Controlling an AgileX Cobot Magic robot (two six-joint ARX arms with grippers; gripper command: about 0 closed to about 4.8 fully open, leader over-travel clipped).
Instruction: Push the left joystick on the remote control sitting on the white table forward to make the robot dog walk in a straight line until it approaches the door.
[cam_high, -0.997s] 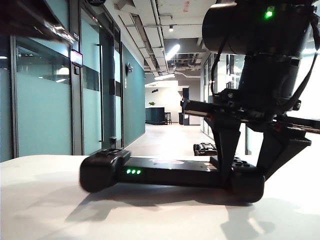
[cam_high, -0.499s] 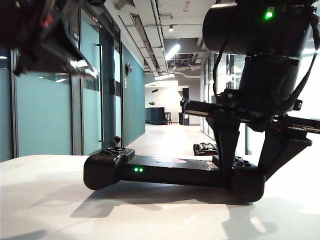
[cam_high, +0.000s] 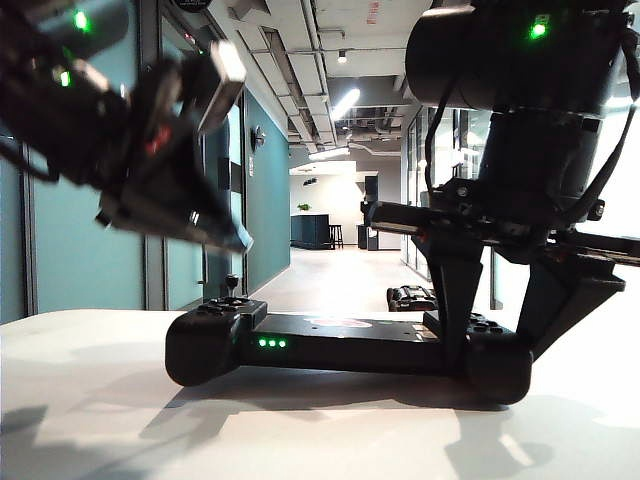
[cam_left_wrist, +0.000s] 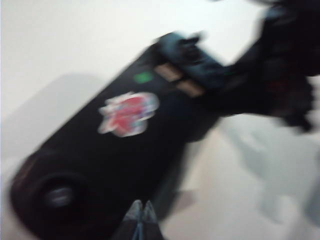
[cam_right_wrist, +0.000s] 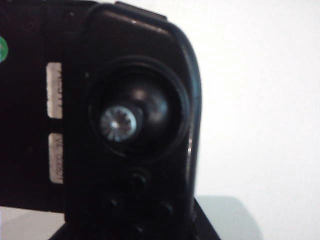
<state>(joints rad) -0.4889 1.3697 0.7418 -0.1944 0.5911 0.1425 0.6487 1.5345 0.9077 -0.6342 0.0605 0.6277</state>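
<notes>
The wide black gamepad-shaped remote control (cam_high: 340, 345) lies flat on the plain matte white worktop (cam_high: 90, 400), green lights facing the exterior camera. The short thin black left joystick (cam_high: 233, 283) stands upright on its left end. The right gripper (cam_high: 495, 330) straddles the controller's right end, fingers clamped on it. The left gripper (cam_high: 235, 240) hangs tilted above the left joystick, not touching, its fingers together. The small dark robot dog (cam_high: 410, 297) sits on the corridor floor beyond.
</notes>
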